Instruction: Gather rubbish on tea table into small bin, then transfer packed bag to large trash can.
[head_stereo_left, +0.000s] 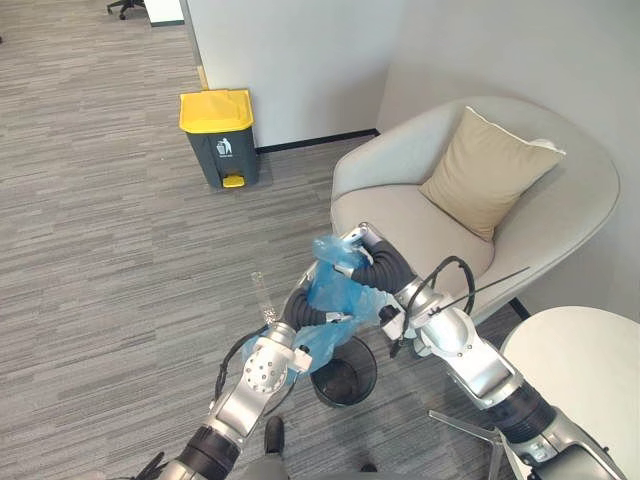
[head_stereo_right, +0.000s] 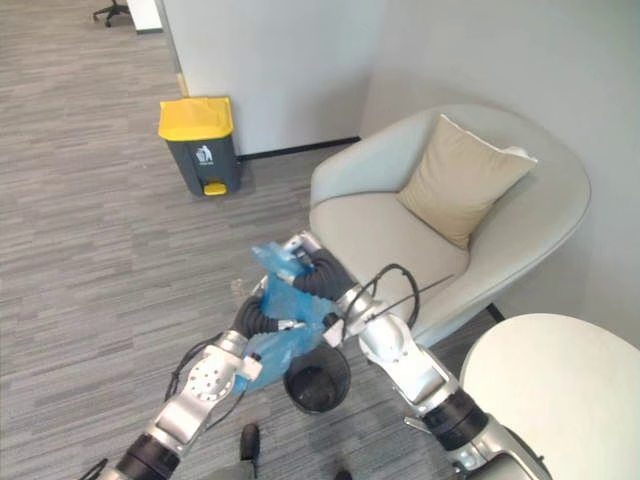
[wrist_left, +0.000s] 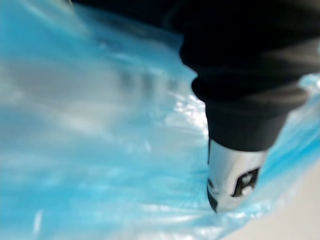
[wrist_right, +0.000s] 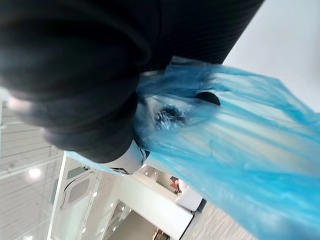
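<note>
Progress is sitting midway: right hand (head_stereo_left: 372, 258) is clamping the blue bag (head_stereo_left: 335, 290) above the small bin (head_stereo_left: 345, 385), left hand (head_stereo_left: 300, 310) alongside, hold untellable; yellow-lidded trash can (head_stereo_left: 220, 135) is waiting well apart

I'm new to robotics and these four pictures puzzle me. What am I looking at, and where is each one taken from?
This is a two-armed humanoid robot. The two wide pictures come from cameras in its head, looking down. The two close-ups come from cameras on its wrists, right up against the blue bag. Its left hand and right hand hold that bag up above a small black bin on the carpet. Nearby are an armchair with a cushion, a white table, and a yellow-lidded trash can by the wall, where the bag should end up.
</note>
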